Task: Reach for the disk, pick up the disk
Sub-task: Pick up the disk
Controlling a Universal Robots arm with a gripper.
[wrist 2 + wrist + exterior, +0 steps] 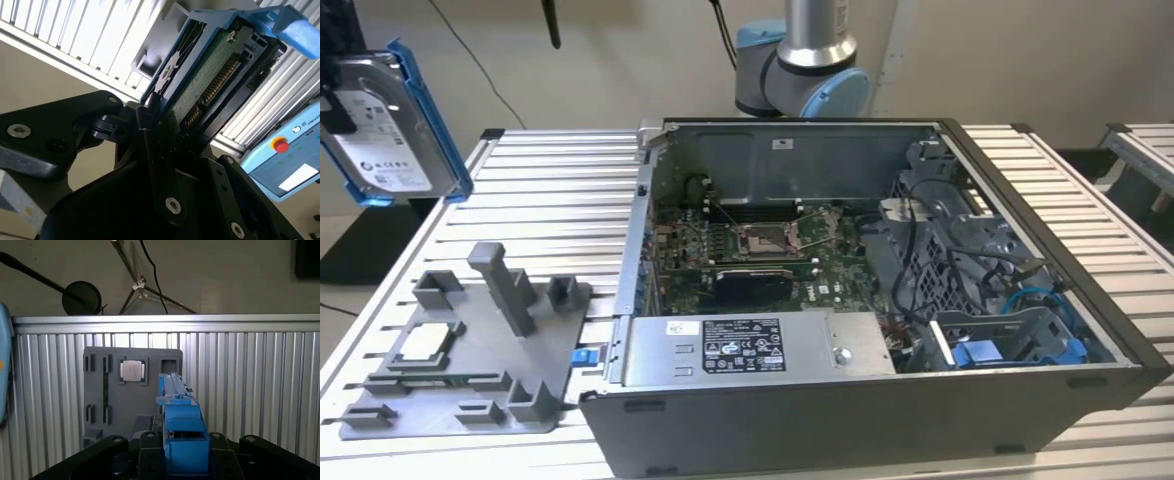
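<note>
Holds the disk (390, 120) clamped in the gripper (162, 125), up in the air at the exterior view's left, well above the slatted metal table (547, 200) and well apart from the open computer case (854, 420). Hangs upright, labelled face toward the exterior camera. Looks stiff and fairly heavy for its bulk: flat silver-grey metal body, white label on one face, green circuit board (210, 75) with rows of connector pins on the other, bright blue plastic frame (295, 27) along the edges. Probably slick on the bare metal, so best pinched across the two broad faces near one end, as the black fingers (155, 150) do in the second wrist view. Likely fragile under a knock or a drop; apt to flex if taken by the plastic frame alone. Below, in the first wrist view: matte grey moulded fixture (132, 390) with slots, and a small square silver chip (133, 371) seated in one pocket.
</note>
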